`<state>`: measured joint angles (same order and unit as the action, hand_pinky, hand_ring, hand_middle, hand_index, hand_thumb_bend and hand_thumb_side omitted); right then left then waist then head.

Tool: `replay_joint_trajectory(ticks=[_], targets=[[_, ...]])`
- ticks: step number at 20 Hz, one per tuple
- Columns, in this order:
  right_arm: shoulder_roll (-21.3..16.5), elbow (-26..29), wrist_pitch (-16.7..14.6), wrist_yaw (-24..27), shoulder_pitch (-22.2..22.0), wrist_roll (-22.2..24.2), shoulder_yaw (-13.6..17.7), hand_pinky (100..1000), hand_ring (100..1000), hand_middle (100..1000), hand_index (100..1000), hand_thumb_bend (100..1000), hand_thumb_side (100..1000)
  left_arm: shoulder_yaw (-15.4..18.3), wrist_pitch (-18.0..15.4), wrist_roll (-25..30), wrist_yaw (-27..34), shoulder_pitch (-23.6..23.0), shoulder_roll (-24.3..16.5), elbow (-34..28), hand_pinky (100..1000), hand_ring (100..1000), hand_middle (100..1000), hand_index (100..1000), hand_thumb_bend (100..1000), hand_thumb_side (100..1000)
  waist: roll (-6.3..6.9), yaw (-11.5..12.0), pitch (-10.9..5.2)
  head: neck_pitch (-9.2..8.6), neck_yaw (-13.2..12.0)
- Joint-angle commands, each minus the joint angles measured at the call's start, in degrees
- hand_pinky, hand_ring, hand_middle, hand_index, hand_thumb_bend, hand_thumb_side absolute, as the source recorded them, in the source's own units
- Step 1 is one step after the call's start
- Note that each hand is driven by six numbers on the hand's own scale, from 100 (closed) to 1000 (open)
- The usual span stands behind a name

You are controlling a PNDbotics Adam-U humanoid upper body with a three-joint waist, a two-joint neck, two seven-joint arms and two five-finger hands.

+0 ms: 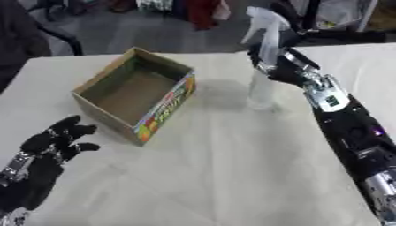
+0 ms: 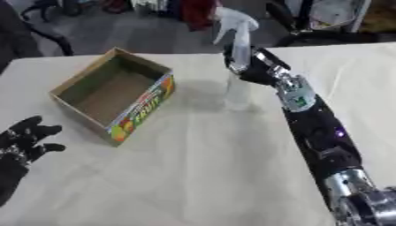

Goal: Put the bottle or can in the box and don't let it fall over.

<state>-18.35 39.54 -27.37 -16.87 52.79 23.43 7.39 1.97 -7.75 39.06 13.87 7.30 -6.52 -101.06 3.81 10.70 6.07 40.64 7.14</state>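
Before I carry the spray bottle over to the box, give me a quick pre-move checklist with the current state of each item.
1. Right robot hand wrapped around the spray bottle: ok, its fingers curl round the upper body, below the trigger head.
2. Bottle upright: ok, it stands vertical.
3. Bottle lifted off the table: cannot tell, its base sits at or just above the cloth.
4. Box open and free inside: ok, open top, nothing visible in it.
5. Path from bottle to box: ok, only bare cloth between them.
6. Left robot hand out of the way: ok, it hovers open near the lower left, apart from the box.
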Motion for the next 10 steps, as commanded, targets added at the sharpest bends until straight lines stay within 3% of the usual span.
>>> replay_joint_trajectory(ticks=[1,10], targets=[[-0.97,0.02,-0.03,-0.74,0.59,-0.58,0.3,840,847,781,862,100,519,0.07,-0.05,0.03,0.33,0.84,-0.4,-1.19,780,924,746,935,165,923,0.05,-0.05,-0.51,-0.97,0.08],[-0.85,-1.28,-0.08,-2.3,-0.07,-1.89,0.37,829,835,769,848,100,506,0.04,0.03,0.04,0.6,1.18,-0.28,-1.32,780,924,746,935,164,920,0.12,-0.13,-0.38,-1.61,0.04]])
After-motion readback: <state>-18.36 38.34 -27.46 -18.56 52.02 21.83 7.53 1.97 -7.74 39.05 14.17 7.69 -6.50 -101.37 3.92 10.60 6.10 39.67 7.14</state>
